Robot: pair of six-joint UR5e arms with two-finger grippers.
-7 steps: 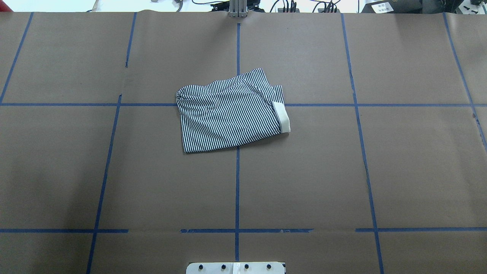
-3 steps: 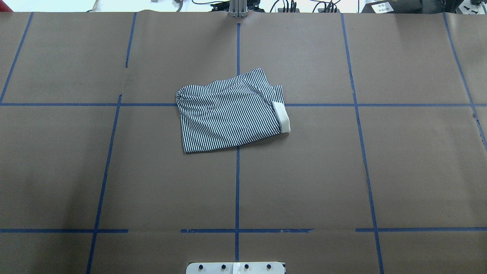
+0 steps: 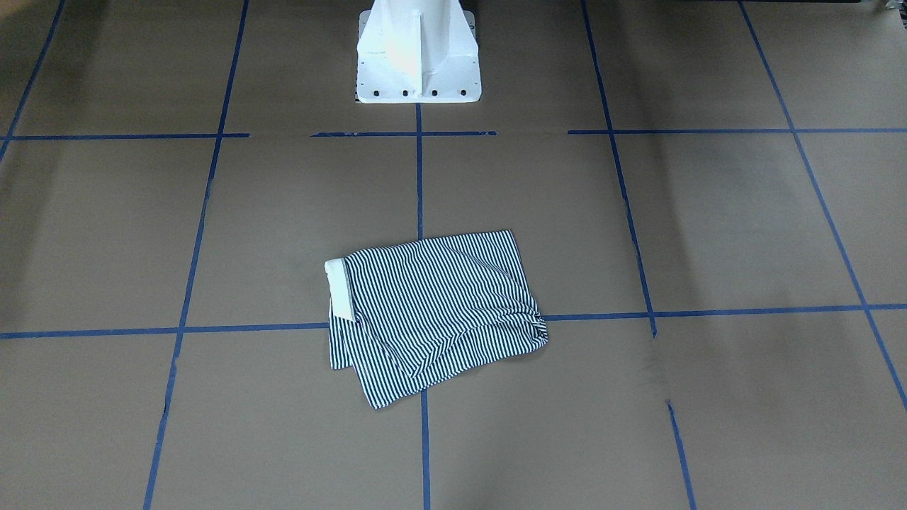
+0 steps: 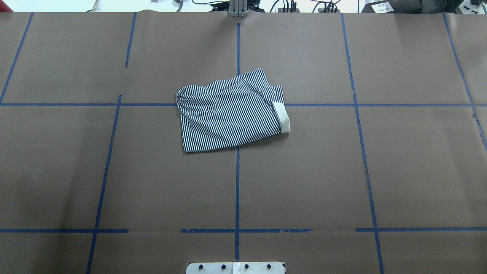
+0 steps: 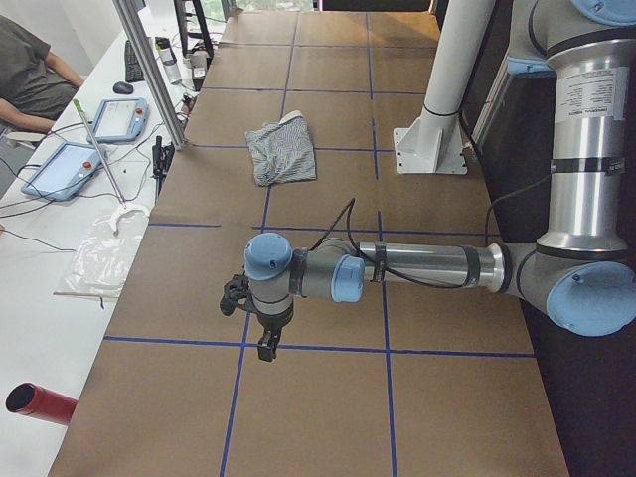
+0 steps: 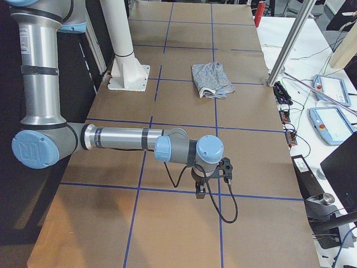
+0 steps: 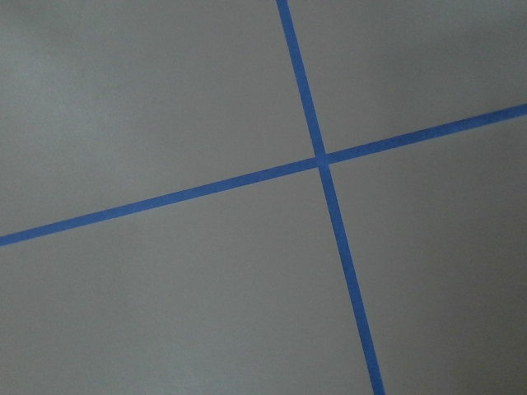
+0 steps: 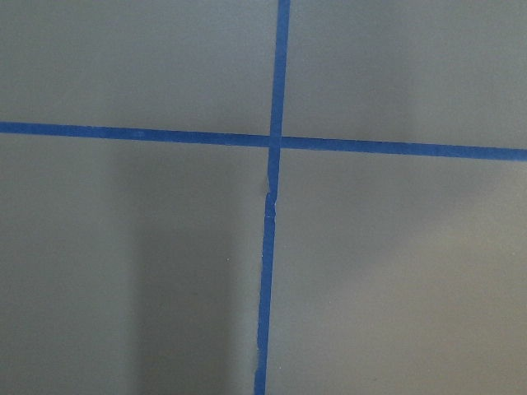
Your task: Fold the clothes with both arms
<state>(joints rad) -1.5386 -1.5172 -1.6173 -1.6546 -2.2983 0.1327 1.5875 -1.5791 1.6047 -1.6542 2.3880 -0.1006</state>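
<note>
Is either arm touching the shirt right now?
No, the striped shirt lies alone on the table in the overhead view, nothing touching it.

Shirt [image 4: 232,114]: soft striped cloth. Table cover [image 4: 304,171]: matt brown paper.

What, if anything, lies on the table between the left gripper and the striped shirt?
Nothing visible does: only brown paper with blue tape lines lies between the left gripper and the shirt.

The striped navy-and-white polo shirt [image 4: 228,118] lies folded in a skewed rectangle on the surface [image 4: 152,182], cream collar [image 4: 282,117] at one end, well apart from the outstretched grey left arm [image 5: 417,266] and right arm [image 6: 120,138].
</note>
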